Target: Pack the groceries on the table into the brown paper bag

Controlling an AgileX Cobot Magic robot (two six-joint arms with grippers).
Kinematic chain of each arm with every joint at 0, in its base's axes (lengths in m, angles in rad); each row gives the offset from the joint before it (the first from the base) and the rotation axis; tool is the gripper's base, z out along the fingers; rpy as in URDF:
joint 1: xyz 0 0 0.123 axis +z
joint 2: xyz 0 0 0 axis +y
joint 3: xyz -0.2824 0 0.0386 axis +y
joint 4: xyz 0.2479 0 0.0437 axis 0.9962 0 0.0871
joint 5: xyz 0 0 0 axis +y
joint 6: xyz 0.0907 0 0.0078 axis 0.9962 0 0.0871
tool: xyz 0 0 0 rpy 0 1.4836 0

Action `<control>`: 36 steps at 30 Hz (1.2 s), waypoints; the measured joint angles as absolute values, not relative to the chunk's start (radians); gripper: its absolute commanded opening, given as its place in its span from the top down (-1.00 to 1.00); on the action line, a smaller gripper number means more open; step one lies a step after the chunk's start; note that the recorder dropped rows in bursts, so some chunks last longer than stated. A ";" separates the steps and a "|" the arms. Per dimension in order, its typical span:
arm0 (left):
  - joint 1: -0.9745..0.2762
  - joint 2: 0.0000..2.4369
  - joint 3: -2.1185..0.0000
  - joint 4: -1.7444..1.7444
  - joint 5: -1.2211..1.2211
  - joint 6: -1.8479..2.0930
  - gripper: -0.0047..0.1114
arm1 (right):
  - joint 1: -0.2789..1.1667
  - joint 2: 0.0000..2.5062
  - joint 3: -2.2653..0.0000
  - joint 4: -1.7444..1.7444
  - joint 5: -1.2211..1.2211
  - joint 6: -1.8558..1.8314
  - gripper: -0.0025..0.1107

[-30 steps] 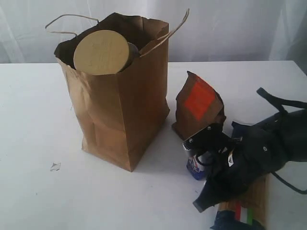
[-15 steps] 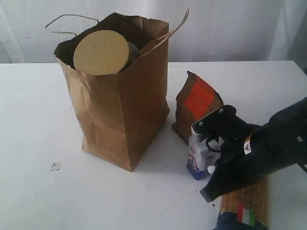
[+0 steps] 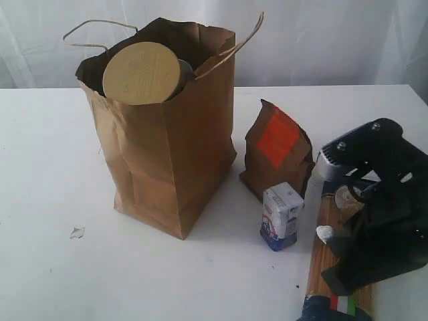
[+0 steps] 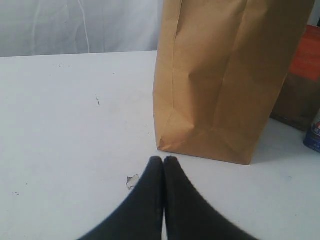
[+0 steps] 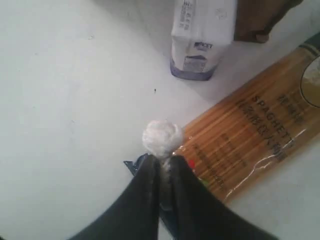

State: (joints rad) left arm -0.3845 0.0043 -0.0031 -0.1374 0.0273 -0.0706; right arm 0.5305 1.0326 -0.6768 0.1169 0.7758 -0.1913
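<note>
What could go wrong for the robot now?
The right hand pinches only a white wad, which may spoil its grip on the spaghetti pack close by. The tan jar lid fills much of the mouth of the brown paper bag, so long spaghetti may jam or tip it.

Paper bag (image 3: 167, 154) upright on bench (image 3: 47, 200), left of centre. Jar (image 3: 142, 72) inside bag, lid up at the mouth. Pouch (image 3: 275, 157) stands right of bag, small gap btwn. Carton (image 3: 281, 217) upright in front of pouch, close; contact unclear. Spaghetti pack (image 3: 319, 267) flat on bench, right of carton, running front to back. R tool (image 5: 161, 162) above pack. Scrap (image 3: 77, 232) on bench front-left of bag. L tool (image 4: 163, 160) well back from scrap and bag.
</note>
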 measured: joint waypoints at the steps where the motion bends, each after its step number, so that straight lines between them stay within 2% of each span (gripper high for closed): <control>1: -0.385 0.004 -0.003 -0.137 0.027 -0.071 0.92 | 0.530 1.020 -0.679 0.139 0.779 -0.203 0.86; 4: -0.385 0.004 -0.003 -0.137 0.027 -0.071 0.92 | 0.530 1.009 -0.705 0.266 0.781 -0.285 0.86; 10: -0.385 0.004 -0.003 -0.137 0.027 -0.071 0.92 | 0.530 1.009 -0.748 0.294 0.783 -0.333 0.86; 28: -0.385 0.004 -0.003 -0.137 0.027 -0.071 0.92 | 0.676 1.092 -1.012 0.238 0.720 -0.361 0.86; 36: -0.385 0.004 -0.003 -0.137 0.027 -0.071 0.92 | 0.694 1.152 -1.129 0.157 0.669 -0.361 0.86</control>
State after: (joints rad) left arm -0.3845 0.0043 -0.0031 -0.1374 0.0273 -0.0706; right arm 0.6937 1.1525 -1.1294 0.1575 0.6690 -0.3614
